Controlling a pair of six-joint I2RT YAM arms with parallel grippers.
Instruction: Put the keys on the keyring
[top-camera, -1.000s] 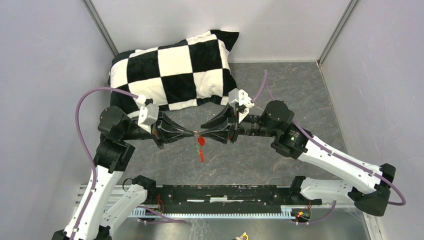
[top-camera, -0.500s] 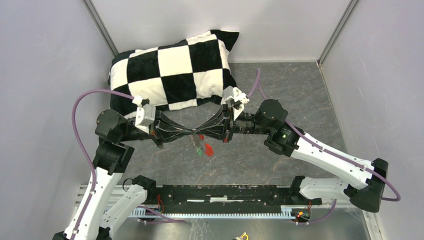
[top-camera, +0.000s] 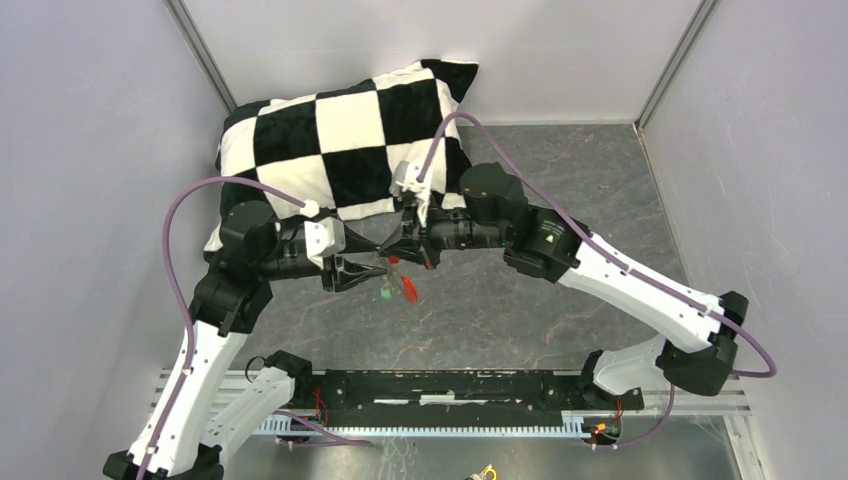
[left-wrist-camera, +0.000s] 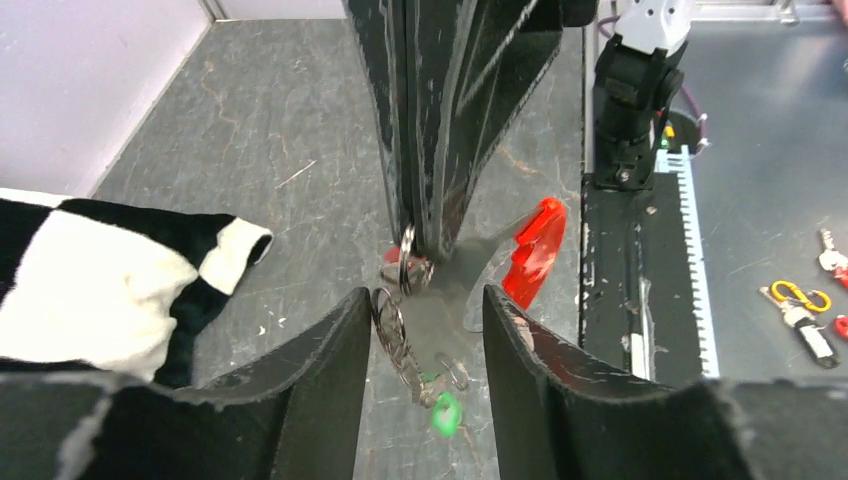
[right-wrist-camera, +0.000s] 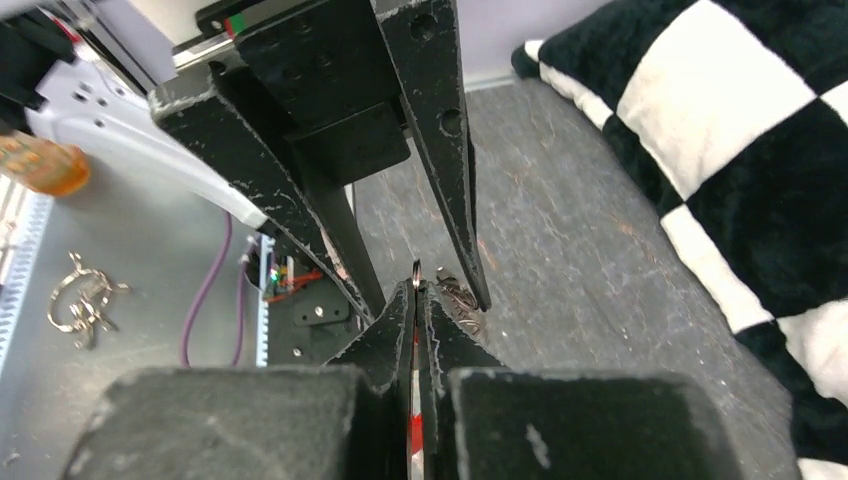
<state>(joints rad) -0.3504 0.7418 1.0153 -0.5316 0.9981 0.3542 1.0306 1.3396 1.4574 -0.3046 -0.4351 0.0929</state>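
My right gripper (top-camera: 398, 258) is shut on the silvery ring of the keyring (left-wrist-camera: 408, 268) and holds it above the floor. In the right wrist view (right-wrist-camera: 416, 286) the ring's edge sticks out of the shut tips, with red showing between the jaws. The red fob (left-wrist-camera: 535, 250) hangs to the side, also seen from above (top-camera: 408, 289). A chain of small rings runs down to the green-headed key (left-wrist-camera: 445, 412). A small red head (left-wrist-camera: 392, 256) shows by the ring. My left gripper (left-wrist-camera: 427, 296) is open, its fingers either side of the hanging chain (left-wrist-camera: 395, 330).
A black-and-white checkered pillow (top-camera: 350, 140) lies at the back, close behind both grippers. The black rail (top-camera: 450, 385) runs along the near edge. Spare keys and clips lie on the grey shelf beyond it (left-wrist-camera: 800, 300), also in the right wrist view (right-wrist-camera: 85, 295).
The left gripper, shut tip to tip with the right one before, has opened. The right arm has moved a little to the left, carrying the keyring.
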